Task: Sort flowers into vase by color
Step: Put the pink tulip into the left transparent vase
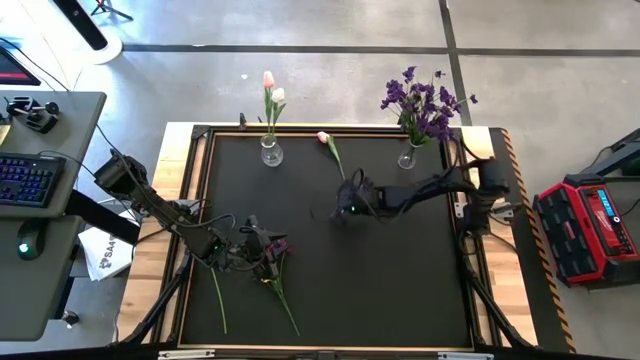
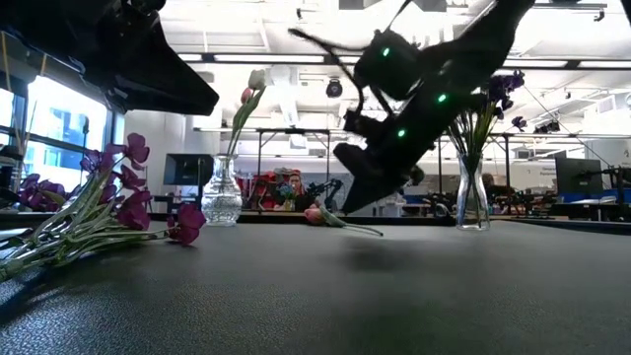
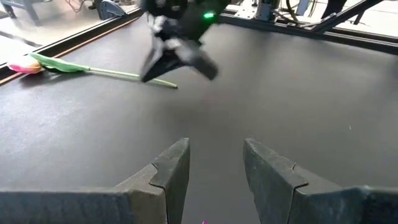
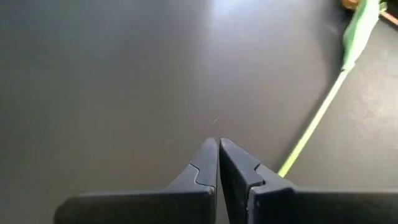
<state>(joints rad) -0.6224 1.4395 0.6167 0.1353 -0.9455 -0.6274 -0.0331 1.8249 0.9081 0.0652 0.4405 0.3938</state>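
Black table mat [image 1: 400, 280], wooden-edged.

Item 1: clear vase [image 1: 271, 152] at the mat's 11 o'clock edge, holding one pink and one white tulip [image 1: 270, 88], upright.

Item 2: second clear vase [image 1: 408, 157] at the 1 o'clock edge, holding a bushy purple bunch [image 1: 420, 105].

Item 3: loose pink tulip [image 1: 328, 147] lying flat near the 12 o'clock edge, between the two vases; bud toward the edge, stem running toward the mat's centre.

Item 4: purple flowers [image 1: 274, 250] with long green stems, lying at about 8 o'clock on the mat, stems trailing toward the 6 o'clock edge.

Item 5: right gripper [image 1: 340, 213], near the mat's centre, just beyond the loose tulip's stem end. Fingers [image 4: 208, 163] pressed together with nothing between them; the green stem [image 4: 317, 121] lies beside them, apart. In the low view it hangs above the mat.

Item 6: left gripper [image 1: 262, 243], at 8 o'clock, by the purple flowers. Fingers [image 3: 171, 168] spread apart over bare mat; whether they touch the flowers cannot be told.
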